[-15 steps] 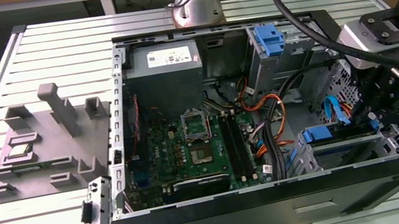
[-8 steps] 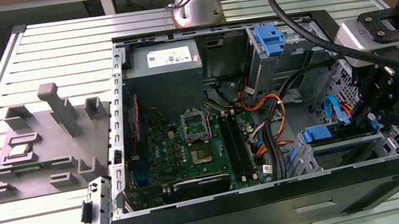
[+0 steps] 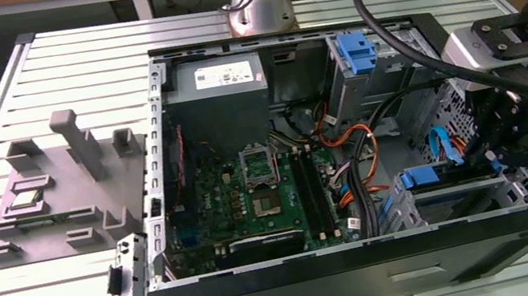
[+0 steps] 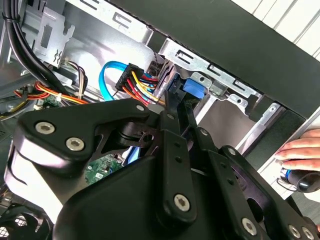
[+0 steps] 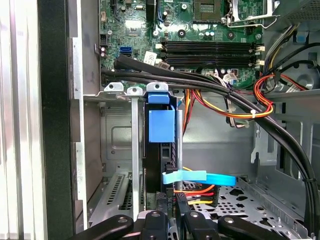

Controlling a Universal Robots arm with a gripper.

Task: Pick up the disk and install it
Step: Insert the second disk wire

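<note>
The disk [image 3: 432, 175] sits in the drive bay at the case's front corner, on the exterior view's right, with its blue carrier frame [image 5: 161, 125] showing along the edge. In the first wrist view it stands on edge between metal bay walls. My gripper [image 3: 499, 155] is at the disk's rear end, inside the case wall. Its two black fingers [image 5: 161, 202] lie close together on that thin end, and the gripper [image 4: 176, 100] tapers toward the blue carrier tab [image 4: 192, 90].
A blue flat cable [image 5: 200, 177] and red-orange-yellow power wires [image 4: 142, 82] hang right beside the fingers. Black cable bundles [image 5: 210, 85] cross above the bay. A motherboard [image 3: 251, 199], power supply [image 3: 217, 79] and blue bracket [image 3: 357, 54] fill the case. A hand [image 4: 300, 150] rests outside it.
</note>
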